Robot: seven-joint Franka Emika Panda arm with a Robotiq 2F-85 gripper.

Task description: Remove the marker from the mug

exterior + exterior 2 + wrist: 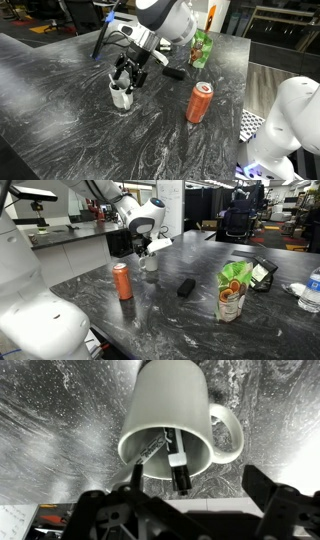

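a: where's the marker (176,460)?
b: leaning in the mug (165,400), its end just above the rim, right below the gripper (185,500); jaws wide apart.
a: how to take it?
b: centre on that end, descend straight, close gently, lift without tipping the mug.
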